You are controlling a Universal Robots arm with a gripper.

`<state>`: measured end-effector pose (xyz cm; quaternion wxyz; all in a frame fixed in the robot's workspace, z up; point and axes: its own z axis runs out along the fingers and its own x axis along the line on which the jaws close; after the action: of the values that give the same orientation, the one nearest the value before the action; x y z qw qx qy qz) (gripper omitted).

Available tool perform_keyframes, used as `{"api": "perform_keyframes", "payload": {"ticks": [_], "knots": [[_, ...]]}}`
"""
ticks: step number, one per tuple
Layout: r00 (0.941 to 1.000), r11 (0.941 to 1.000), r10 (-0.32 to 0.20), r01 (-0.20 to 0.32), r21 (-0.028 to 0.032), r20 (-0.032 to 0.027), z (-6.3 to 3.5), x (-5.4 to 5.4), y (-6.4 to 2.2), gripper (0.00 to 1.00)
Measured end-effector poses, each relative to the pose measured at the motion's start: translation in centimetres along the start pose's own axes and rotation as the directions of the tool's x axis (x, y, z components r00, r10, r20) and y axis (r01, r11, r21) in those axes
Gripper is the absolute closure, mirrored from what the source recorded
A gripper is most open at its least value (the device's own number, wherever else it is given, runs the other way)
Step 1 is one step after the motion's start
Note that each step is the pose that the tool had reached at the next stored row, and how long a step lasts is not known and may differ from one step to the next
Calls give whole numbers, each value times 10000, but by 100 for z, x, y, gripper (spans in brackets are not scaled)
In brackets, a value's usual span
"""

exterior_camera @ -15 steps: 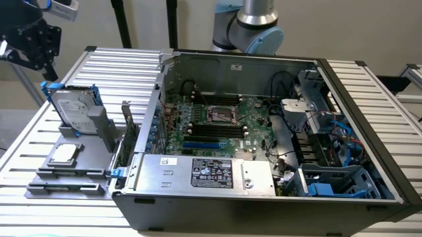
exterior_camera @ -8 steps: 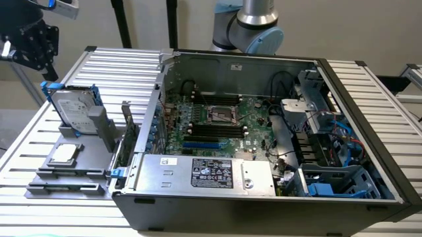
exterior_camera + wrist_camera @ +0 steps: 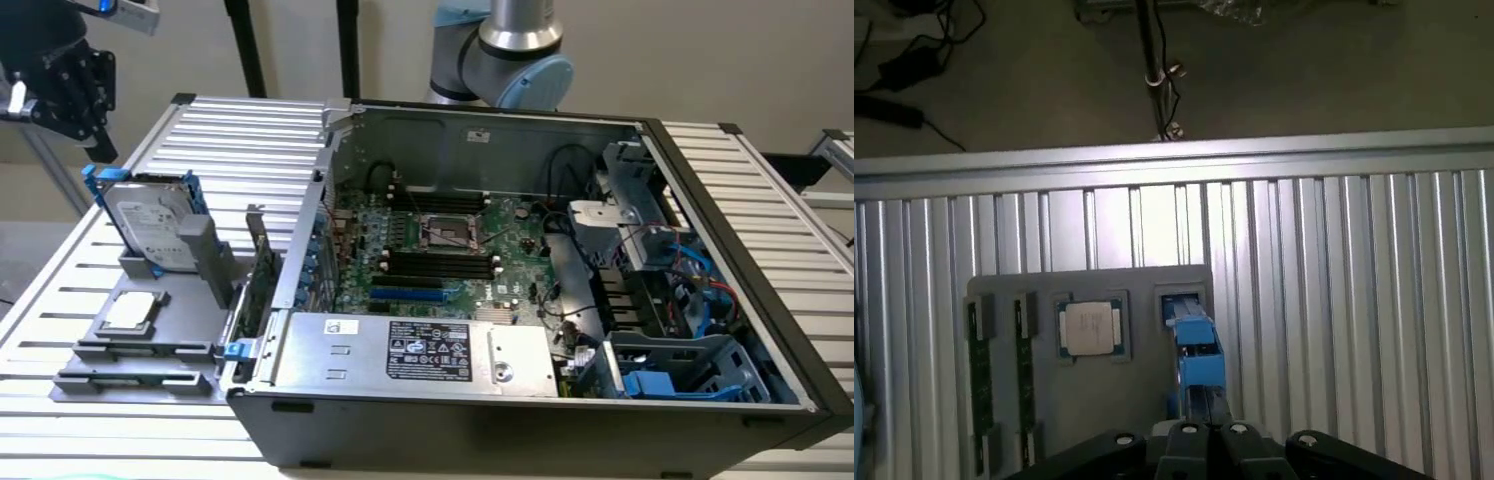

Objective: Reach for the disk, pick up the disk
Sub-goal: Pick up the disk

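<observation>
Reaching: the black claw (image 3: 1210,432), apparently closed and empty, is hovering above the flat silver disk in its blue plastic caddy (image 3: 144,222), which is standing upright in a grey holder (image 3: 200,265) on the ribbed metal bench (image 3: 240,125). Grasping is probably calling for spread jaws straddling its top edge.

Gripper (image 3: 1212,432) held high, pointing straight down, fingers closed together.
</observation>
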<state>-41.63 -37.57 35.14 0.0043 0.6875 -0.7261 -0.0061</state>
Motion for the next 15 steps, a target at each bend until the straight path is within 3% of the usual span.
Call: {"api": "perform_keyframes", "payload": {"ticks": [3,7,8,10,15], "knots": [[10000,10000,-35,35,1,0,0,0,2,88],[10000,10000,-34,34,1,0,1,0,3,64],[10000,10000,-35,35,0,-1,2,0,3,64],[10000,10000,-40,40,2,1,9,0,3,53],[10000,10000,-53,53,2,0,71,0,2,46]]}}
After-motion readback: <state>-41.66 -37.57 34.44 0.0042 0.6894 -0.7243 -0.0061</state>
